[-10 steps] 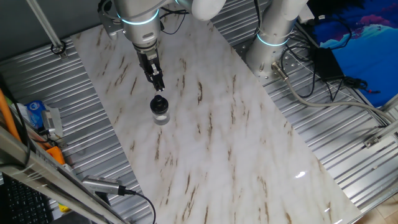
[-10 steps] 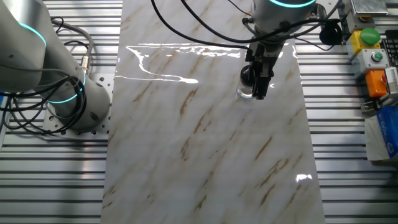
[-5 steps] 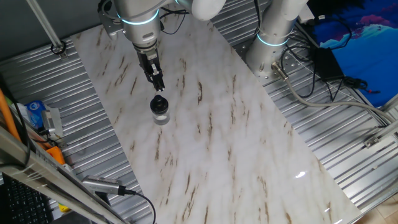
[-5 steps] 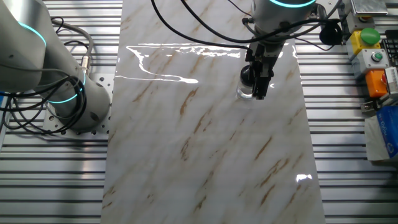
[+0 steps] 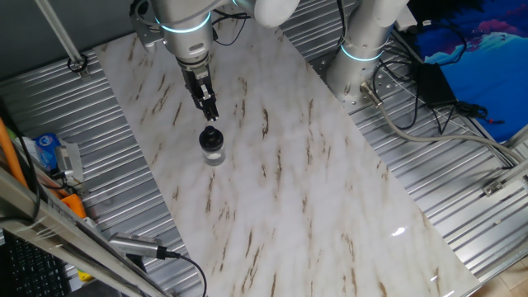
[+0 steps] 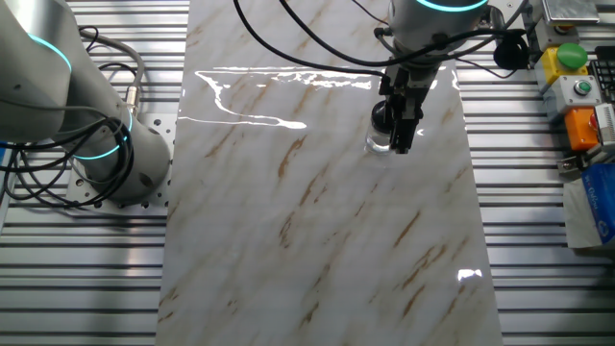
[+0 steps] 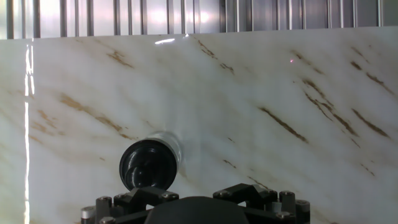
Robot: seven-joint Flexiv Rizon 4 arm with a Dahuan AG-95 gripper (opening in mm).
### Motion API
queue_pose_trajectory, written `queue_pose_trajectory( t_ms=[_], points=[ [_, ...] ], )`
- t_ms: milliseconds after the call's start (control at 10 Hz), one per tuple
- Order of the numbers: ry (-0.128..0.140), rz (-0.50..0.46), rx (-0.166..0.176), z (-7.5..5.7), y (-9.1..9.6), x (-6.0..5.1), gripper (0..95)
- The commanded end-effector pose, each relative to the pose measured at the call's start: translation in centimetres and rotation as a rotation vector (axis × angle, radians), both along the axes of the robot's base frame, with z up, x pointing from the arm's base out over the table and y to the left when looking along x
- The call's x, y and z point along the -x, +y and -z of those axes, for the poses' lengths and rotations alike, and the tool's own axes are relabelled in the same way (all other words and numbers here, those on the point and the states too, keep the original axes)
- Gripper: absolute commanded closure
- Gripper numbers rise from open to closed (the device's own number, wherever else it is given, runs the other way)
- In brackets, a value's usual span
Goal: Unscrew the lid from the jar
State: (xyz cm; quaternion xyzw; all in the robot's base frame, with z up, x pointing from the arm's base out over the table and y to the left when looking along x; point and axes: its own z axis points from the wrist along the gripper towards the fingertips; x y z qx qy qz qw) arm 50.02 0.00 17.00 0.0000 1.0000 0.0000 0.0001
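Marble table (image 5: 313, 190), jar (image 5: 213, 151) just beside jaws

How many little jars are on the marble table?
1. The jar stands upright near the table's far end, black lid on top, just below the gripper. None other shows in any view.

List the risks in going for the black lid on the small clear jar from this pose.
1. The small clear cylindrical jar stands free on the marble-patterned tabletop with nothing bracing it, so a twist may spin the whole jar rather than loosen the round black screw lid.
2. The end effector sits off to one side of the lid; in the hand view the lid is left of centre. A straight descent could clip the jar and tip it.
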Motion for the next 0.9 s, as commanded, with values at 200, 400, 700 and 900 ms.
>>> queue_pose_trajectory(
  t_ms=[200, 400, 700, 900],
  points=[
    [-0.021, -0.012, -0.012, 0.00, 0.00, 0.02, 95.0],
    [-0.020, -0.056, -0.010, 0.00, 0.00, 0.02, 95.0],
    [-0.020, -0.058, -0.010, 0.00, 0.00, 0.02, 95.0],
    [-0.020, -0.068, -0.010, 0.00, 0.00, 0.02, 95.0]
  ],
)
